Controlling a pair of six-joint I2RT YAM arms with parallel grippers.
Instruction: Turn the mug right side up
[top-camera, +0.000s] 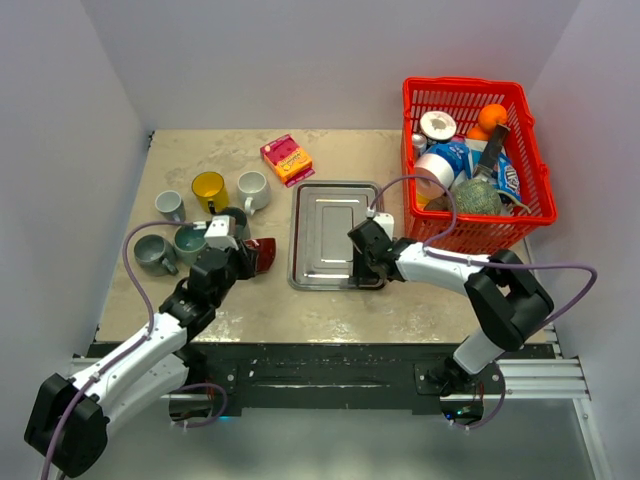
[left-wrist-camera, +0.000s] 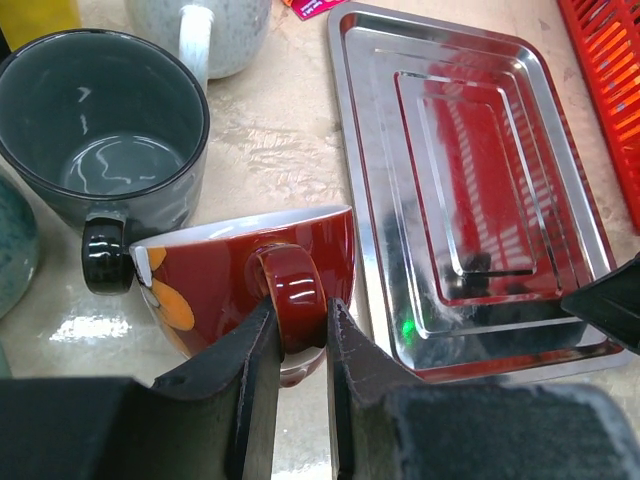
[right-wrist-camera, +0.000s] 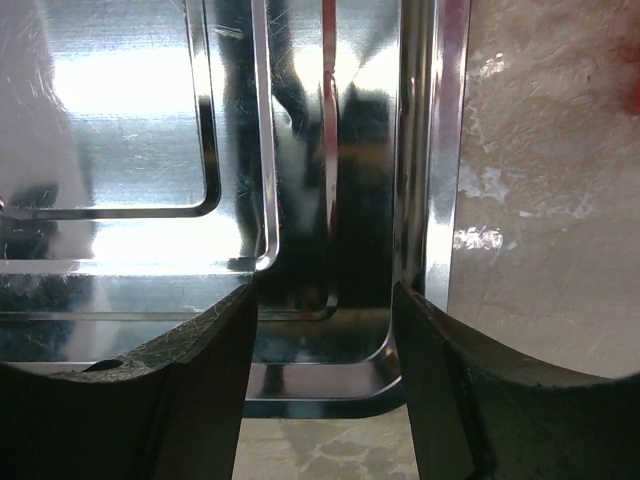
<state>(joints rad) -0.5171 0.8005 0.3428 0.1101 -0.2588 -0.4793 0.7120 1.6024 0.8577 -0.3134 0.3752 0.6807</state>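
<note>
The left gripper (left-wrist-camera: 300, 335) has its fingers (left-wrist-camera: 250, 370) pinched shut on the handle (left-wrist-camera: 290, 285) of the red mug (left-wrist-camera: 220, 280). The mug lies directly ahead of the fingertips, just left of the steel tray (left-wrist-camera: 480, 150) and close beside a dark grey mug (left-wrist-camera: 100, 130). Whether it rests on the table or hangs clear cannot be told. It appears tipped, with the white rim farthest from the wrist and the base nearest. Its long axis therefore runs roughly along the gripper's reach, mouth pointing toward the far side. Righting it likely calls for a wrist roll. The right gripper (top-camera: 362, 262), jaws apart and empty, is down at the tray's near right corner, well apart from the mug.
</note>
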